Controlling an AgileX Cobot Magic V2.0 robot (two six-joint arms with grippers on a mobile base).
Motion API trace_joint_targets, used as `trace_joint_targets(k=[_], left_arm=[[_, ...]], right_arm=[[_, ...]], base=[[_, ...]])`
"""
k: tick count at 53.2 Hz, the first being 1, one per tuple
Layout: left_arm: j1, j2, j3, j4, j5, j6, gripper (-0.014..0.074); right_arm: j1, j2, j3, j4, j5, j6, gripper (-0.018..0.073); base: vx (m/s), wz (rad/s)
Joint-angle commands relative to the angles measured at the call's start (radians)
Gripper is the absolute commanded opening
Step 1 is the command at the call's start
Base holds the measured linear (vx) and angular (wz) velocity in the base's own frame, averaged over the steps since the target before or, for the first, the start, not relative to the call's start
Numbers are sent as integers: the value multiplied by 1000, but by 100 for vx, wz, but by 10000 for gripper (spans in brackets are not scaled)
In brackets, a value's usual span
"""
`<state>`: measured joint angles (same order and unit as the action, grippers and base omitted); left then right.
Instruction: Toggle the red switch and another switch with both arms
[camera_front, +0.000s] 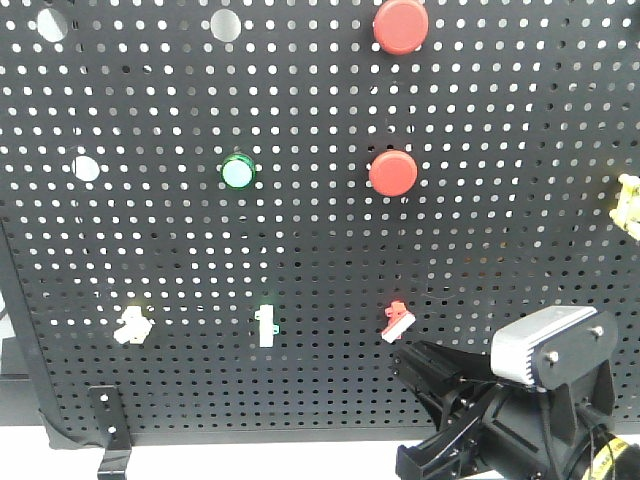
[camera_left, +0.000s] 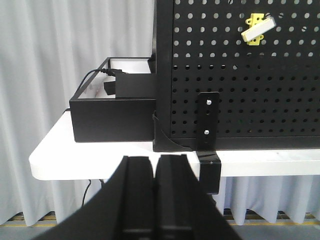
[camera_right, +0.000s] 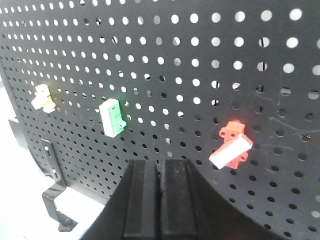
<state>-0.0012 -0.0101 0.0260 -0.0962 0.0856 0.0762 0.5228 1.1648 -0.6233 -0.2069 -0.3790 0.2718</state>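
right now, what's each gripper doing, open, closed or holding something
Left gripper: closed, holding nothing, low in front of the board's corner.
Right gripper: closed, holding nothing, just below and left of the red switch.

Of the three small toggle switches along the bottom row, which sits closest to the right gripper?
The red switch, rightmost of the row, just above the right gripper; the white-and-green and pale-yellow switches lie farther left.

1. Open board is seen between the red switch (camera_right: 230, 145) and the right gripper (camera_right: 160, 200), whose jaws are pressed together below and left of it.
2. The white-and-green switch (camera_right: 112, 117) projects just left of that path.
3. Below the pale-yellow switch (camera_left: 257, 29), a black bracket (camera_left: 208, 135) stands ahead of the left gripper (camera_left: 154, 200).
4. A black box (camera_left: 112, 117) occupies the worktop (camera_left: 50, 155) left of the board.
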Motion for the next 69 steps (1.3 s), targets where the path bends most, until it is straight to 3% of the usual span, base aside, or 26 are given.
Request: trace_joint_targets(k=[1, 11, 15, 25, 35, 43, 52, 55, 69], left_arm=[[-1, -9, 19, -3, -76, -8, 3], [-1, -9, 19, -3, -76, -8, 3], [-1, -9, 19, -3, -76, -8, 3], [-1, -9, 19, -3, -76, -8, 3], [-1, -9, 19, -3, -76, -8, 3], [-1, -9, 19, -3, -76, -8, 3], [-1, -9, 19, -3, -76, -8, 3], [-1, -9, 19, -3, -76, -8, 3], [-1, -9, 19, -3, -76, -8, 3]], right_arm=[[-7, -17, -26, 4, -82, -6, -6], [-16, -27, -21, -11, -75, -86, -6], [-30, -75, 15, 8, -73, -177, -6], [-166, -352, 217, 127, -42, -279, -6], [-339, -746, 418, 95, 204, -278, -6], [-416, -983, 537, 95, 400, -272, -6], [-446, -1146, 658, 103, 433, -272, -6], [-445, -1188, 658, 102, 509, -272, -6], [-445, -1187, 660, 102, 540, -272, -6]], base=[[0, 0], [0, 0], [0, 0], [0, 0], [0, 0], [0, 0], [0, 0], [0, 0], [0, 0]])
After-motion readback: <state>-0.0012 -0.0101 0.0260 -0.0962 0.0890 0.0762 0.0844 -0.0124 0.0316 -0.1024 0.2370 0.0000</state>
